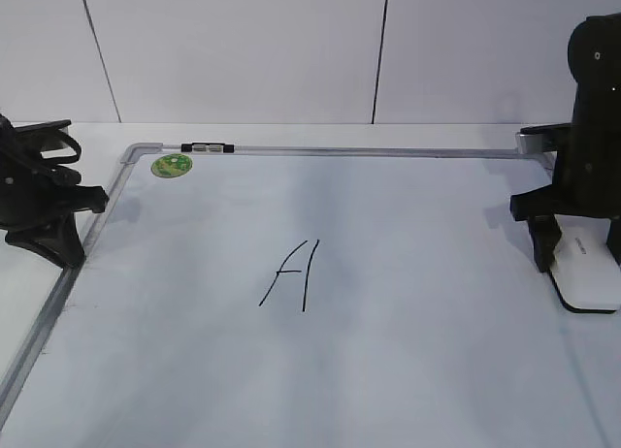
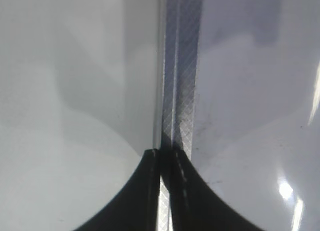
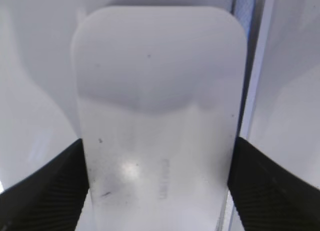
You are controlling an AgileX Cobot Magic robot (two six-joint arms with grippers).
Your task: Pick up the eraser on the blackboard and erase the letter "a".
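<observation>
The white eraser [image 1: 588,272] lies flat on the blackboard [image 1: 417,303], a white dry-erase board, near its right edge. My right gripper [image 1: 579,257] straddles the eraser. In the right wrist view its fingers [image 3: 157,158] stand open beside both long sides of the eraser [image 3: 157,91], which rests on the board. A tall capital "A" [image 1: 291,273] is drawn in the board's middle. The lowercase "a" is not in view. My left gripper [image 1: 70,252] is shut and empty over the board's left frame [image 2: 182,91], its tips [image 2: 162,153] together.
A round green sticker [image 1: 172,164] sits at the board's far left corner, beside a small black-and-white clip [image 1: 207,147] on the silver frame [image 1: 388,151]. A white panelled wall stands behind. The board's right frame rail [image 3: 252,66] runs close beside the eraser.
</observation>
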